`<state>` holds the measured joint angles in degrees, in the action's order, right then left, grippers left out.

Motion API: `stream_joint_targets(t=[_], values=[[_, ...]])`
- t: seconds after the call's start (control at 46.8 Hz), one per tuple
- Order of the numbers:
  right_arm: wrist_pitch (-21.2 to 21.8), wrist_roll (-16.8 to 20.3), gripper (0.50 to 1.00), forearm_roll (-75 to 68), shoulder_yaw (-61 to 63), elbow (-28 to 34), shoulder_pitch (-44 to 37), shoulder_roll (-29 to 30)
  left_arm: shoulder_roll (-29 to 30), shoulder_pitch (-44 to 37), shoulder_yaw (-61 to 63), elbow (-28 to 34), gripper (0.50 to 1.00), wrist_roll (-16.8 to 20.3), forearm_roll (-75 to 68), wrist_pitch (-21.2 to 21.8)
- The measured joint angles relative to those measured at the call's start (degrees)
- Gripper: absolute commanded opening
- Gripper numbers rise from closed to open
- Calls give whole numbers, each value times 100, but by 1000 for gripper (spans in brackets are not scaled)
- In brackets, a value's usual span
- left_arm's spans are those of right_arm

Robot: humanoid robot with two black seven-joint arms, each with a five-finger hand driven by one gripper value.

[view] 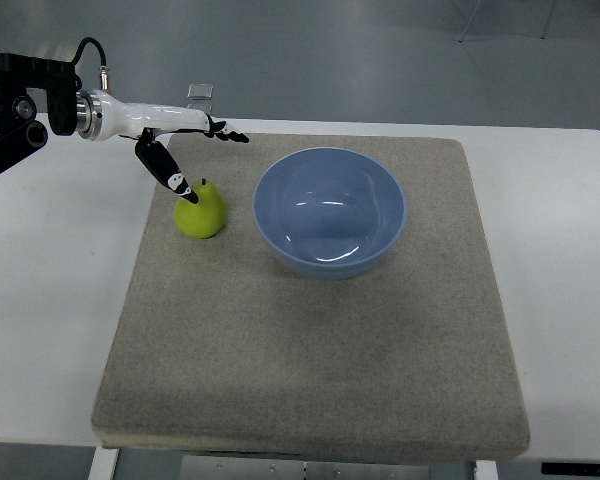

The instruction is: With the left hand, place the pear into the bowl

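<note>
The left hand (185, 150) hovers over the mat's (310, 380) far left corner, fingers spread and holding nothing; the pear (201, 210) stands upright just below its thumb, the bowl (330, 212) beside it toward the mat's centre.

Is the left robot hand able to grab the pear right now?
Probably yes. The left robot hand is open just above the pear, one finger reaching its top, with nothing between them.
</note>
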<state>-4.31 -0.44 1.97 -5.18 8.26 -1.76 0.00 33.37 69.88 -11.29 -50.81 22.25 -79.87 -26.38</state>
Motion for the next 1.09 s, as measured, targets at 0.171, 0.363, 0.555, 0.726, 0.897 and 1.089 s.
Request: stream_joint_targets(t=[0.171, 0.363, 0.555, 0.726, 0.897, 1.089], values=[[0, 0, 926, 0, 0, 0, 1, 0, -132, -24, 4, 18, 990, 7, -627, 1], [0, 0, 924, 0, 1, 0, 0, 0, -295, -93, 21, -5, 990, 8, -1003, -12], [0, 0, 924, 3, 0, 0, 1, 0, -436, -110, 482, -5, 988, 11, -1132, 19], [0, 0, 924, 4, 0, 0, 0, 0, -540, -101, 506, 17, 990, 9, -1145, 159], [0, 0, 924, 4, 0, 0, 0, 0, -538, -82, 490, 16, 990, 10, -1099, 169], [0, 0, 924, 4, 0, 0, 4, 0, -518, -63, 504, 9, 992, 32, -1086, 155]])
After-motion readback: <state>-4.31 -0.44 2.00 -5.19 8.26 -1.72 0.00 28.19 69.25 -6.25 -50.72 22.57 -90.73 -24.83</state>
